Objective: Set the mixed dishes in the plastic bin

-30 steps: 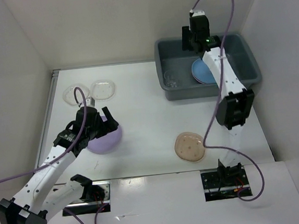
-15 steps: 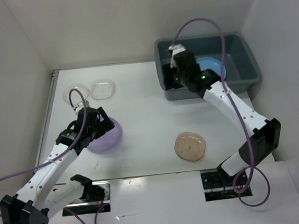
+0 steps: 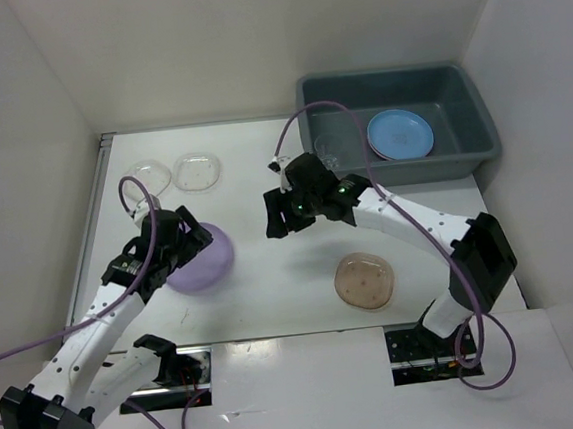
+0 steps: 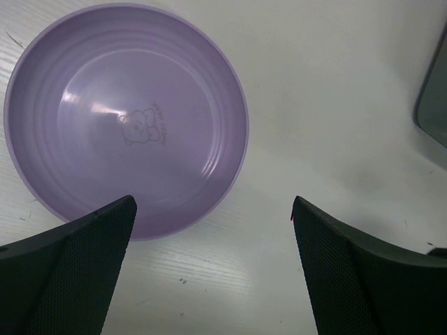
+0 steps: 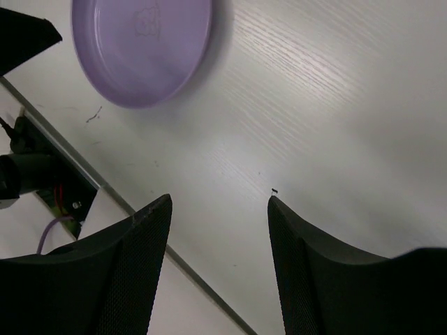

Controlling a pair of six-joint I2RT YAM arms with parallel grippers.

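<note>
The grey plastic bin (image 3: 479, 117) stands at the far right with the blue plate (image 3: 400, 132) lying inside it. The lavender plate (image 3: 211, 263) lies on the table at the left, also in the left wrist view (image 4: 126, 118) and the right wrist view (image 5: 140, 42). My left gripper (image 3: 186, 239) is open and empty well above the plate. My right gripper (image 3: 279, 223) is open and empty over bare table mid-way (image 5: 219, 201). The tan speckled plate (image 3: 365, 280) lies near front right. Two clear plates (image 3: 148, 176) (image 3: 198, 169) lie far left. The pink plate is out of view.
A small clear item (image 3: 328, 151) sits in the bin's left part. White walls close the table on the left, back and right. The arm bases and their mounting plates (image 3: 424, 348) line the near edge, with purple cables looping over both arms.
My right arm has come out of the bin and swung left and nearer to the table's middle, leaving the blue plate in the bin. My left gripper has shifted slightly over the lavender plate.
</note>
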